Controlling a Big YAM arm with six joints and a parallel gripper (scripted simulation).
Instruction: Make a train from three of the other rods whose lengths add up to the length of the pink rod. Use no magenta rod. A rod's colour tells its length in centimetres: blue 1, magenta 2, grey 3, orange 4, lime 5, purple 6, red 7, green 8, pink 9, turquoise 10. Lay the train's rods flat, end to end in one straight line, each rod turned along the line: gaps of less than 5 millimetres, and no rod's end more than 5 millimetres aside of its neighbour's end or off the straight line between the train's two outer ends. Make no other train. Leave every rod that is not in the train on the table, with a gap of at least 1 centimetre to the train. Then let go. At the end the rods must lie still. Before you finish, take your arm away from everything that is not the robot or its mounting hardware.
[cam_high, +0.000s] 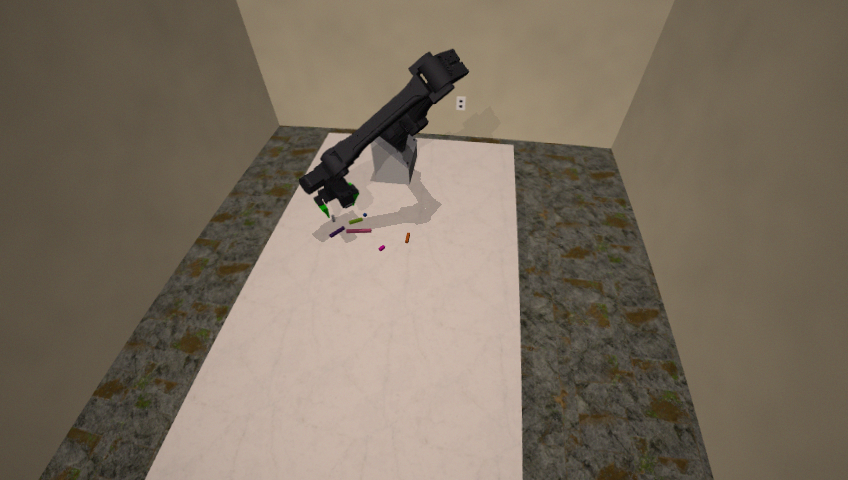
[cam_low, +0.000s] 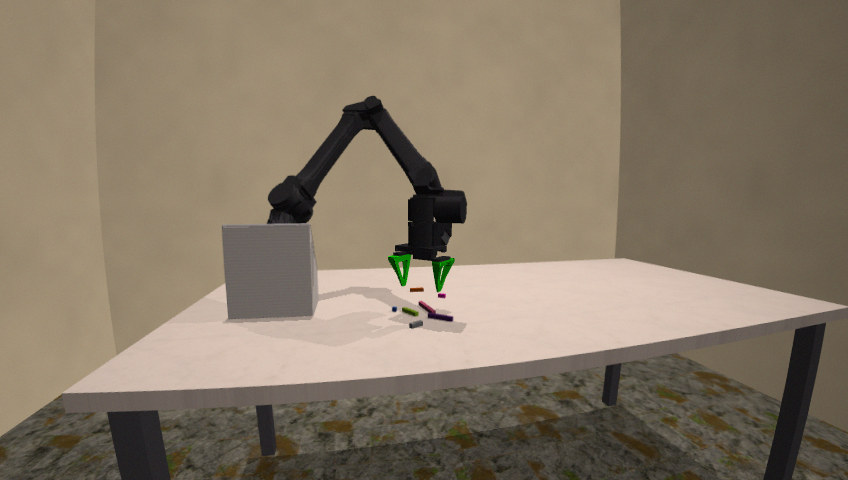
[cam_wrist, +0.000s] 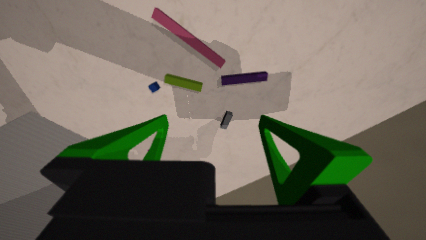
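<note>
My gripper (cam_low: 421, 289) (cam_wrist: 213, 119) is open and empty, held above the table over the rods. The grey rod (cam_high: 333, 218) (cam_low: 415, 324) (cam_wrist: 226, 120) lies nearest to it in the wrist view, between the fingertips' lines. The lime rod (cam_high: 355, 220) (cam_low: 410, 311) (cam_wrist: 183, 83) lies near the small blue rod (cam_high: 364, 214) (cam_low: 393, 309) (cam_wrist: 154, 87). The purple rod (cam_high: 337, 231) (cam_low: 440, 317) (cam_wrist: 244, 78) lies slanted near one end of the pink rod (cam_high: 358, 230) (cam_low: 426, 307) (cam_wrist: 188, 38). The orange rod (cam_high: 407, 237) (cam_low: 416, 289) lies apart. All lie separate.
The magenta rod (cam_high: 382, 248) (cam_low: 441, 295) lies beyond the pink rod, toward the orange one. The grey base block (cam_high: 392, 163) (cam_low: 267, 272) stands behind the rods. The table's side edge is close to the grey and purple rods.
</note>
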